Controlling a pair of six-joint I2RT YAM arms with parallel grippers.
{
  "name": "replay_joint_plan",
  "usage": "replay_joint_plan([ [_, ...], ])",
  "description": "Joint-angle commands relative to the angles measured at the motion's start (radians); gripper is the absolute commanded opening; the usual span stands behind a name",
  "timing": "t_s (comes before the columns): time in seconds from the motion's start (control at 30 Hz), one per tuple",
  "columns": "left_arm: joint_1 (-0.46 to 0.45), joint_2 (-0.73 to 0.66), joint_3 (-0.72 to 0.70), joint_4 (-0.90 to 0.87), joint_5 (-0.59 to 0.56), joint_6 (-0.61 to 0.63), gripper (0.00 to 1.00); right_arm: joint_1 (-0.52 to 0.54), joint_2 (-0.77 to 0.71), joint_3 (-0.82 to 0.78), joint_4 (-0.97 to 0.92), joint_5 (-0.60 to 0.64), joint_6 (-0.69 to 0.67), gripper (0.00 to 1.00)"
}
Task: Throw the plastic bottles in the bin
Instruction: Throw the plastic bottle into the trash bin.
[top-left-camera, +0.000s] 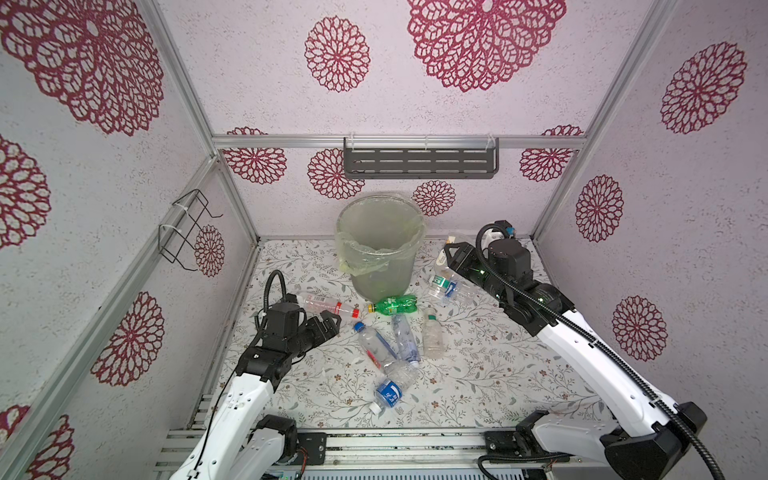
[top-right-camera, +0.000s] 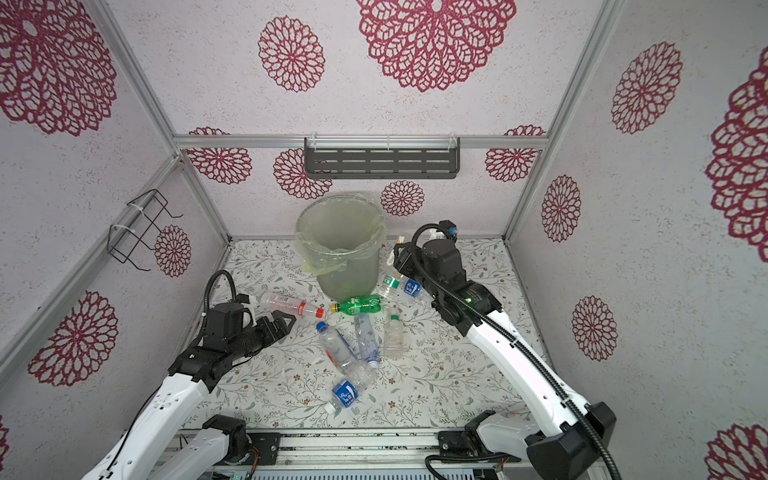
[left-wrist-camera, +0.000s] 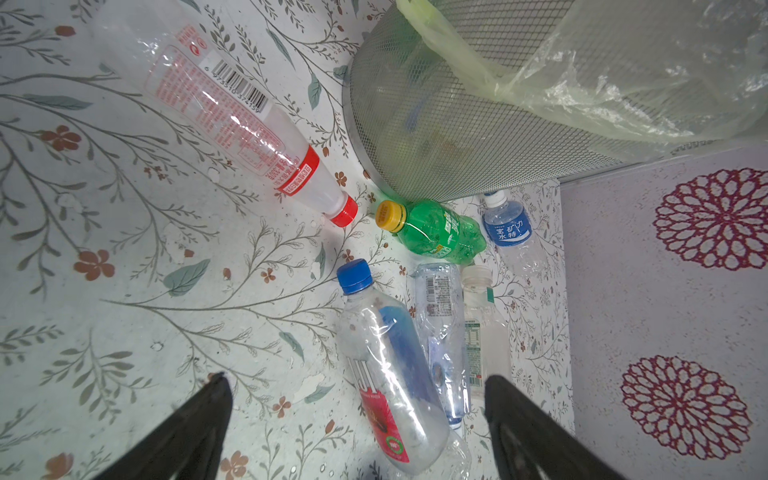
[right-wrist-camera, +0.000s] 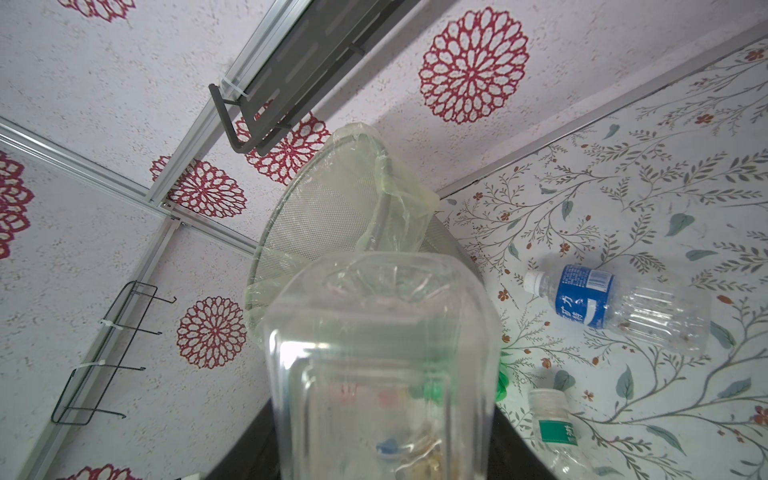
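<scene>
Floral tabletop (top-left-camera: 478, 374) held scattered bottles (top-left-camera: 376, 345). Right gripper (top-left-camera: 449, 251), clamped on a clear bottle (right-wrist-camera: 382, 353) beside the bin (top-left-camera: 380, 278), needed to rise above it before releasing; left gripper (top-left-camera: 330, 322) gaped wide.

- White, screw-dotted shells are seen on the left arm (top-left-camera: 239, 409) and right arm (top-left-camera: 598, 361).
- Black joints and ribbed black cables (top-left-camera: 536, 306) are noted on both.
- Green lights (top-left-camera: 482, 272) are spotted on the right.
- The left end effector (left-wrist-camera: 357, 379) is tipped in black.
</scene>
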Motion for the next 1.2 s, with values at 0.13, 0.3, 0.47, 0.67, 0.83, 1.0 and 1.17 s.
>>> replay_joint_plan([
  [0.13,-0.001,-0.006,0.002,-0.027,-0.006,0.030,0.97,-0.003,-0.077,-0.023,0.025,-0.008,0.003,0.50],
  [0.3,0.000,-0.011,-0.004,-0.027,0.010,0.024,0.97,0.002,-0.024,0.016,0.045,-0.041,0.002,0.50],
  [0.47,-0.001,-0.017,-0.005,-0.037,0.020,0.019,0.97,0.010,0.057,0.081,0.077,-0.067,0.002,0.49],
  [0.67,-0.001,-0.022,0.011,-0.043,0.026,0.014,0.97,0.011,0.323,0.403,0.076,-0.103,-0.051,0.50],
  [0.83,-0.001,-0.023,0.031,-0.048,0.038,0.011,0.97,-0.005,0.737,0.966,-0.119,-0.072,-0.117,0.70],
  [1.0,-0.001,-0.040,0.056,-0.083,0.034,0.011,0.97,-0.012,1.011,1.484,-0.373,-0.089,-0.104,0.99],
  [1.17,-0.001,-0.066,0.069,-0.111,0.017,0.020,0.97,0.011,0.714,0.948,-0.073,-0.080,-0.121,0.99],
])
